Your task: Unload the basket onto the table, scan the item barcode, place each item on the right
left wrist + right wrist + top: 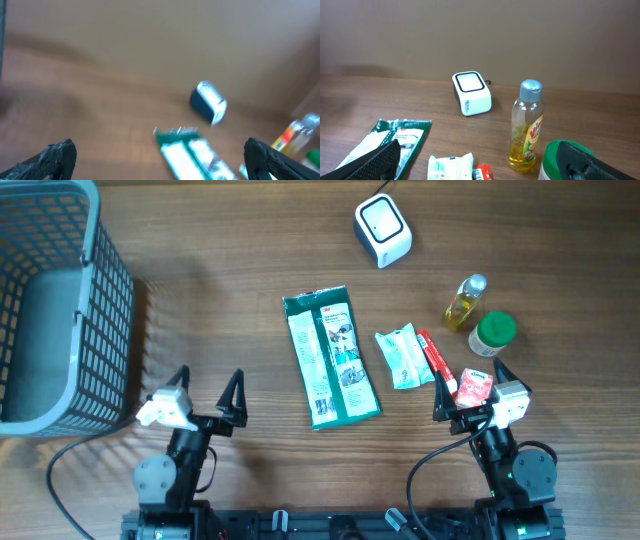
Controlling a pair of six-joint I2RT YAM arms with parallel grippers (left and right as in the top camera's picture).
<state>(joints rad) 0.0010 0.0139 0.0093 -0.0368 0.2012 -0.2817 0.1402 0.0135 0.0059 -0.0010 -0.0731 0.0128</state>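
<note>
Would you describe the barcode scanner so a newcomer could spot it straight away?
Start at the far edge of the wooden table, right of centre. Beyond the green packet stands the scanner: the only white rounded box, with a dark-framed window.

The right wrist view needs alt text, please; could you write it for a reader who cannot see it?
A white barcode scanner stands on a wooden table, behind a bottle of yellow liquid, a green-lidded jar, a green packet and a small white packet.

Brown wood-grain tabletop [220, 240]; grey grid basket [110, 330] left; white scanner [383, 230]; green-and-white packet [331, 357]; yellow bottle [465, 304]; green-lidded jar [493, 333].
</note>
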